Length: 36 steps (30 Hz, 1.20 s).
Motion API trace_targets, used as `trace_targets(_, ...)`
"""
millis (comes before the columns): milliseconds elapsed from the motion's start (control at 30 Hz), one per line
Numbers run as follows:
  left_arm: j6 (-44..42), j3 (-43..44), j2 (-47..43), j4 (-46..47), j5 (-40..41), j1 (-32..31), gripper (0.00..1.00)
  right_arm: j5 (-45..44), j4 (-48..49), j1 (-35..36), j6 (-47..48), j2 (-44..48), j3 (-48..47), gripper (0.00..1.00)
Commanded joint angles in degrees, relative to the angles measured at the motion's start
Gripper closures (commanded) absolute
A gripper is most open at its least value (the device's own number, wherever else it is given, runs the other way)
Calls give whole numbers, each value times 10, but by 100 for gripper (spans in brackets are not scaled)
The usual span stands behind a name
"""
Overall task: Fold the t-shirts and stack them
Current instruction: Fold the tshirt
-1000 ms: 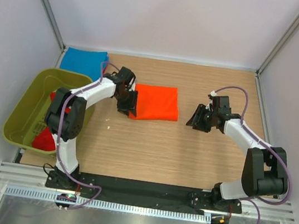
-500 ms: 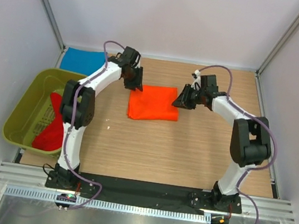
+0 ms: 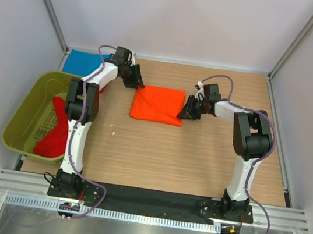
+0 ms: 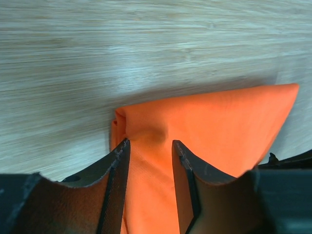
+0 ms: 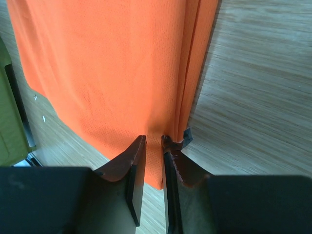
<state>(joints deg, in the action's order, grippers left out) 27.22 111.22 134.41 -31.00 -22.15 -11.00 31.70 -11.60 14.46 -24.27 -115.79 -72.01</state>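
You have one orange shirt (image 3: 158, 104), one blue shirt (image 3: 85, 62) and red cloth (image 3: 54, 134), perhaps two shirts, in one tub (image 3: 31, 104). The orange shirt lies folded flat mid-desk (image 3: 197, 158). The right claw (image 5: 153, 139) pinches its edge, and the left claw (image 4: 148, 144) is still open at its corner.

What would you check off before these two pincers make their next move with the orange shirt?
1. Left pincer has cloth: not yet, it is open at a corner of the orange t-shirt.
2. Right pincer has cloth: ok, shut on the shirt's layered edge.
3. Every layer caught in the right pinch: cannot tell.
4. Orange t-shirt folded: ok, a neat rectangle on the table.
5. Likely stacking spot: ok, the blue t-shirt lies flat in the far left corner.
6. Red t-shirts folded: not ok, they lie crumpled in the tub.
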Motion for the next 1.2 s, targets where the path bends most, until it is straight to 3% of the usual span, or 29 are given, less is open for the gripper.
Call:
trace_targets(0, 6, 7, -34, 24, -37, -7, 58, -6, -17, -5, 19, 45, -21, 73)
trace_targets(200, -9, 2, -116, -62, 23, -9, 56, 20, -49, 17, 11, 65, -62, 71)
trace_targets(467, 7, -158, -225, -68, 53, -24, 55, 126, 43, 65, -74, -15, -105, 77)
trace_targets(600, 34, -243, -232, -28, 58, -31, 55, 148, 104, 71, -110, -59, -97, 78)
trace_targets(800, 32, -261, -201, -29, 81, -31, 56, 154, 66, 71, -63, -95, -91, 79)
trace_targets(1000, -6, -269, -229, -25, 40, -31, 52, 148, 37, 70, -53, -59, -95, 78)
trace_targets(1167, -16, -278, -223, -38, 8, -31, 52, 82, 16, 57, -53, -25, -99, 77)
